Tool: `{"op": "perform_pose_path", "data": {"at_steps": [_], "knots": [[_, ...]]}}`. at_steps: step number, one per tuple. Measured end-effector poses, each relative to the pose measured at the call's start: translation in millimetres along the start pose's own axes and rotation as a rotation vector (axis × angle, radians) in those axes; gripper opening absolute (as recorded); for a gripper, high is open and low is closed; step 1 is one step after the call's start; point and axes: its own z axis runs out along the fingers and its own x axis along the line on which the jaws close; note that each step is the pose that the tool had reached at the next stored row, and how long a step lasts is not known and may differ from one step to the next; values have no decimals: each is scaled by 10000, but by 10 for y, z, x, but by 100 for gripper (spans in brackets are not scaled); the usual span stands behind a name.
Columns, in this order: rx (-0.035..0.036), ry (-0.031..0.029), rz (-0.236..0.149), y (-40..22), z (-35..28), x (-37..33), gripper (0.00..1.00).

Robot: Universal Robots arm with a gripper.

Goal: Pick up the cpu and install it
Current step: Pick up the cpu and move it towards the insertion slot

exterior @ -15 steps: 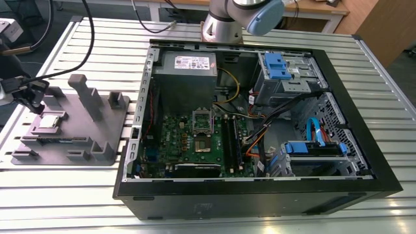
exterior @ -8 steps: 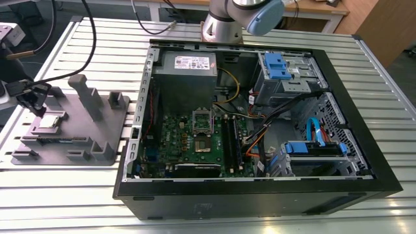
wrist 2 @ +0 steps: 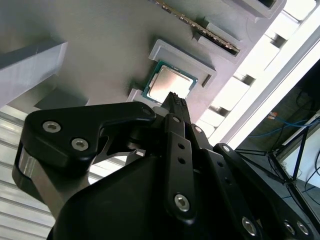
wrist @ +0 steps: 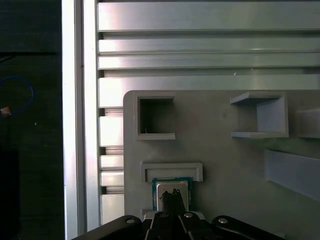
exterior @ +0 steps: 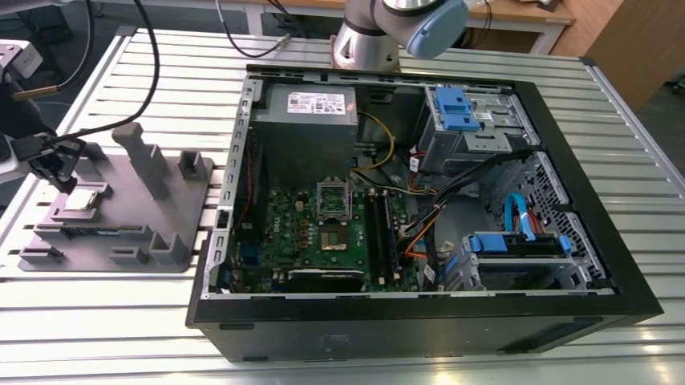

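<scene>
The cpu (exterior: 83, 199) is a small square chip with a silvery lid and a green edge, lying flat in a raised pocket of the grey fixture (exterior: 160, 237) at the exterior view's left. Both wrist views show the cpu (wrist 2: 167, 82) (wrist: 170, 186) just beyond my fingertips. My black gripper (exterior: 66, 183) (wrist 2: 175, 98) (wrist: 172, 194) hangs right above the chip with its jaws shut together and nothing between them. The open computer case (exterior: 428, 321) lies to the right, and the dark socket frame (exterior: 333, 200) sits on its green motherboard.
The grey fixture carries upright posts (exterior: 144, 156), square pockets (wrist: 152, 117) and a green memory stick (wrist 2: 200, 25) on edge. It rests on a slatted aluminium table (exterior: 107, 321). The arm's base (exterior: 370, 40) stands behind the case. Cables and blue drive bays (exterior: 514, 241) crowd the case's right half.
</scene>
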Motion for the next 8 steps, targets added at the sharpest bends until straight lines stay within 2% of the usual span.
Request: {"op": "perform_pose_path", "data": {"at_steps": [8], "knots": [[-2,-3,0,1,12,-37,11]]}}
